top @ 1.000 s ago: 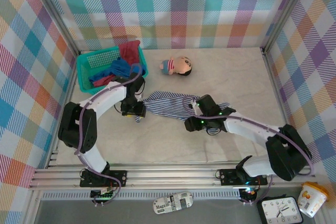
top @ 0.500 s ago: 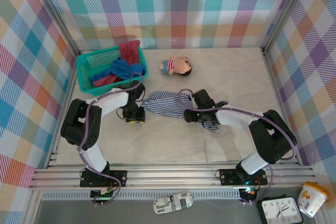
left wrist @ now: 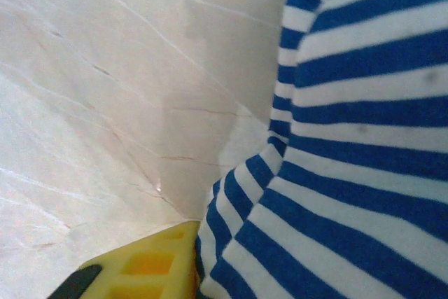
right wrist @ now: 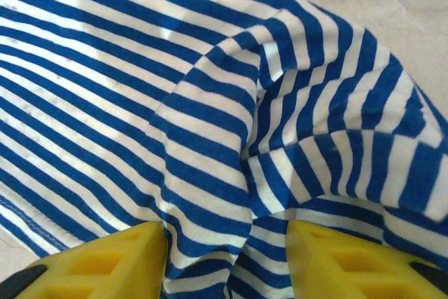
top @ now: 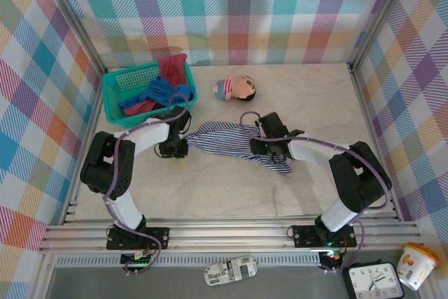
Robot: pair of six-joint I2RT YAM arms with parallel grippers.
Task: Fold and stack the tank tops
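– Just on our side of the doll, the striped tank top lies drawn out on the table. Its long axis runs left to right, crossways to both arms.
– Where do our grippers sit along it?
– One at each end. Our left gripper is at the end to the doll's left, and our right gripper is at the end to the doll's right. Each arm is nearest its own end.
– Are the jaws on the cloth?
– On the right, both yellow fingers stand apart with a raised ridge of stripes between them, not yet pinched. On the left, one yellow finger shows beside the cloth's edge and its partner is hidden, so we cannot tell whether those jaws have closed.
– And the other tops?
– The blue tank top and the dark red tank top are heaped in the teal basket, further to the doll's left. We judge the next move needs both ends gripped, so the striped top can be spread along that axis.
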